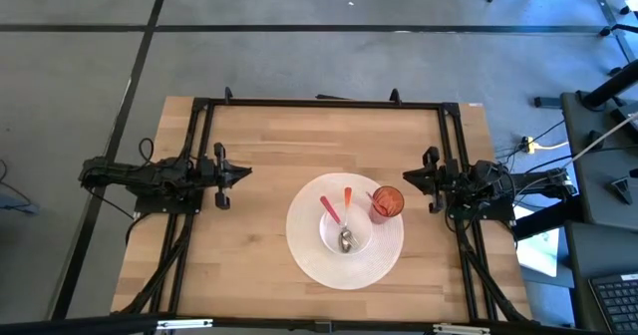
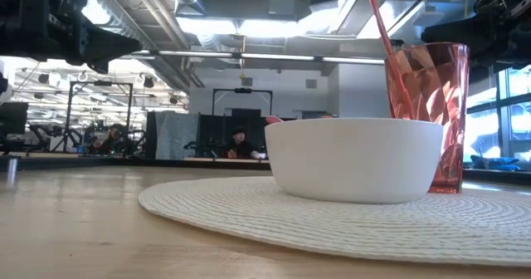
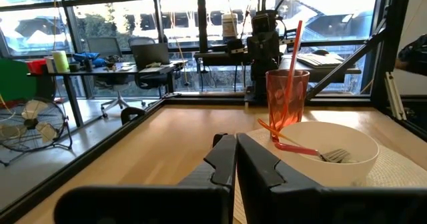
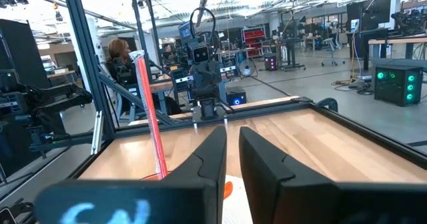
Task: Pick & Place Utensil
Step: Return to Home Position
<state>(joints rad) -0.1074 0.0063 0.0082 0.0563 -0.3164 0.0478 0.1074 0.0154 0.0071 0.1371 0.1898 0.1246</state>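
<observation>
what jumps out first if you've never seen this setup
A round white placemat lies near the table's middle, with a white bowl on it holding an orange spoon and a pink fork. Beside the bowl stands a reddish cup with a red straw in it. The left gripper and right gripper sit empty at opposite sides of the table.

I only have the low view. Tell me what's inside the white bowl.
Observer: From above, a pink fork and an orange spoon rest in the white bowl, heads down.
Operator: Report where both arms are.
Observer: Both are pulled back, holding nothing. The left pincer is well left of the placemat, and the right pincer is just right of the red cup.
</observation>
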